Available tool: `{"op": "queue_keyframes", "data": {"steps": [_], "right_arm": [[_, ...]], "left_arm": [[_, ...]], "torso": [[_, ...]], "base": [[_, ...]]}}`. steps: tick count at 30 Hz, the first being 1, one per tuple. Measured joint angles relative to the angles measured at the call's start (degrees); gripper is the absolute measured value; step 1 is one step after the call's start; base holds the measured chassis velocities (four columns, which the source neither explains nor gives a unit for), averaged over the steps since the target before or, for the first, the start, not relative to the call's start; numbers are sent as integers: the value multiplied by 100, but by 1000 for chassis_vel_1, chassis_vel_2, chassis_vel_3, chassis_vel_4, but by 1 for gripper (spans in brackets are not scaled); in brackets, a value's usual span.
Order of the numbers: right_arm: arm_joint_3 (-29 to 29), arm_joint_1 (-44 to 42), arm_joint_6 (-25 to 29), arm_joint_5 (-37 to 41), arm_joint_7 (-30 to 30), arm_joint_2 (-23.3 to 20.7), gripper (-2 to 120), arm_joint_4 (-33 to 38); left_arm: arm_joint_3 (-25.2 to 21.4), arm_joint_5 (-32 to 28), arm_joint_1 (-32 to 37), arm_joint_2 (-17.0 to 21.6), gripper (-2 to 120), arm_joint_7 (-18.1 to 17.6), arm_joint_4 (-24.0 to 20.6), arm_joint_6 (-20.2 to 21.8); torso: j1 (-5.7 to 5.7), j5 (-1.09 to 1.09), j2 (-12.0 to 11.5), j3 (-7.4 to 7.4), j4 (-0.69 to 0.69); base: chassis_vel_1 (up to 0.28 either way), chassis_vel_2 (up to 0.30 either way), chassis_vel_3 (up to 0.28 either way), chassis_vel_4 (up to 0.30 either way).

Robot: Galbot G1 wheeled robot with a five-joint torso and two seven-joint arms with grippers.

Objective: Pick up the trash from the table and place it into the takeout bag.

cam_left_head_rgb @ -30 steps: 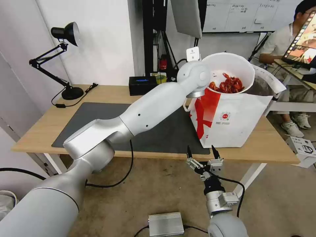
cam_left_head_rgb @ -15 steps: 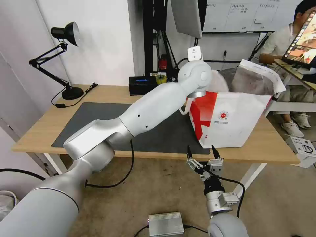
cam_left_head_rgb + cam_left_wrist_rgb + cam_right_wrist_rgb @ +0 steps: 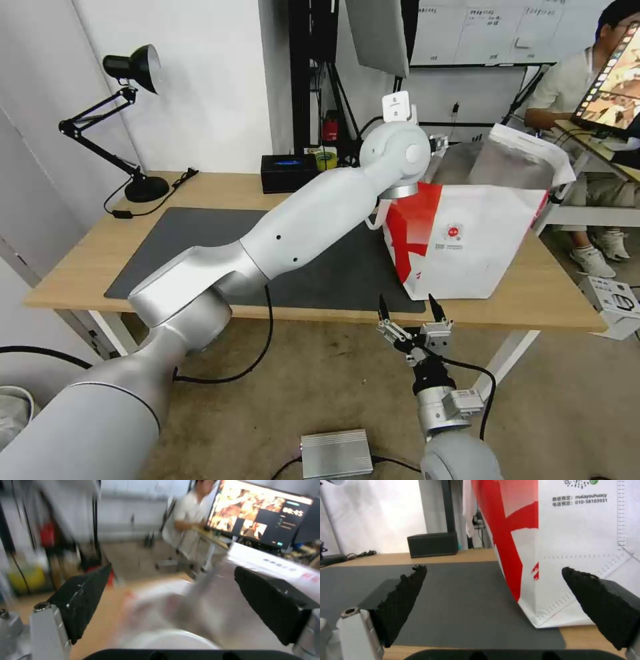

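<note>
The takeout bag (image 3: 480,240), white with a red side panel and silver lining, stands open on the right part of the table (image 3: 87,260). My left arm reaches across the dark mat (image 3: 200,233) to the bag's near top corner. There the left gripper (image 3: 439,145) hangs over the mouth, open and holding nothing (image 3: 171,580). In the left wrist view a blurred white round shape (image 3: 166,640) lies below the fingers, inside the bag (image 3: 266,560); I cannot tell if it is trash. My right gripper (image 3: 408,310) waits open at the table's front edge, facing the bag (image 3: 580,542).
A black desk lamp (image 3: 133,120) stands at the table's back left, its cable trailing onto the wood. A black tissue box (image 3: 288,172) sits at the back edge, also in the right wrist view (image 3: 432,544). A grey metal box (image 3: 335,453) lies on the floor.
The white bowl of red shells, held over the bag a second ago, has dropped inside and out of sight. The left gripper has let go and the bag has shifted slightly.
</note>
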Motion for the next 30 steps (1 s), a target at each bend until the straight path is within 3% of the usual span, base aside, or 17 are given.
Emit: {"op": "queue_keyframes", "data": {"steps": [1, 3, 4, 5, 6, 8, 9, 11, 12, 13, 15, 16, 19, 21, 22, 27, 30], "right_arm": [[0, 0, 0, 0, 0, 0, 100, 0], [1, -1, 0, 0, 1, 0, 100, 0], [0, 0, 0, 0, 0, 0, 100, 0], [0, 0, 0, 0, 0, 0, 100, 0], [0, 0, 0, 0, 0, 0, 100, 0], [0, 0, 0, 0, 0, 0, 100, 0], [0, 0, 0, 0, 0, 0, 100, 0], [1, 0, 0, 0, 0, 0, 100, 0], [1, 0, 0, 0, 0, 0, 100, 0], [0, 0, 0, 0, 0, 0, 100, 0], [0, 0, 0, 0, 1, 0, 100, 0], [0, 0, 0, 0, 1, 0, 100, 0], [0, 0, 0, 0, 0, 0, 100, 0], [0, 0, 0, 0, 0, 0, 100, 0], [-1, 0, 0, 0, 0, 0, 100, 0], [-1, 0, 0, 0, 0, 1, 100, 0], [0, 0, 0, 0, 0, 0, 100, 0]], "left_arm": [[0, 0, 0, 0, 100, 0, 0, 0], [181, 1228, 86, 735, 100, 1391, -240, -355], [185, 2200, 261, 1325, 100, 2245, -450, -789], [185, 2200, 261, 1325, 100, 2245, -450, -789], [42, 2731, 525, 1855, 100, 2822, -698, -1086], [-316, 2923, 1033, 2571, 100, 3107, -1220, -1217], [-316, 2923, 1033, 2571, 100, 3107, -1220, -1217], [-965, 3234, 1839, 3434, 100, 3316, -1846, -1278], [-965, 3234, 1839, 3434, 100, 3316, -1846, -1278], [-1512, 3483, 2423, 3879, 100, 3417, -2236, -1371], [-2225, 3661, 3252, 4273, 100, 3501, -2726, -1407], [-2225, 3661, 3252, 4273, 100, 3501, -2726, -1407], [-3566, 3969, 4990, 4498, 100, 3496, -3541, -1428], [-3649, 4002, 5123, 4482, 100, 3496, -3586, -1428], [-4185, 4231, 5933, 4272, 100, 3490, -3831, -1433], [-4869, 4617, 6903, 3873, 100, 3489, -4124, -1457], [-5415, 5088, 7714, 3353, 100, 3605, -4378, -1472]], "torso": [[0, 0, 0, 0, 0], [-1, -1, 0, 1, 4], [0, -2, 0, 1, 5], [0, -2, 0, 1, 5], [0, -4, 0, 1, 10], [1, -5, 0, 1, 6], [1, -5, 0, 1, 6], [0, -6, 0, 1, 7], [0, -6, 0, 1, 7], [0, -4, 0, 0, 8], [0, -4, 0, 1, 7], [0, -4, 0, 1, 7], [-2, -1, 1, -1, 8], [-2, -1, 1, -1, 7], [-2, -3, 1, 0, 6], [-1, 3, 0, 0, 4], [-1, 2, 1, 0, 4]], "base": [[0, 0, 0, 0], [0, 0, 0, 0], [0, 0, 0, 0], [0, 0, 0, 0], [0, 0, 0, 0], [0, 0, 0, 0], [0, 0, 0, 0], [0, 0, 0, 0], [0, 0, 0, 0], [0, 0, 0, 0], [0, 0, 0, 0], [0, 0, 0, 0], [0, 0, 0, 0], [0, 0, 0, 0], [0, 0, 0, 0], [0, 0, 0, 0], [0, 0, 0, 0]]}}
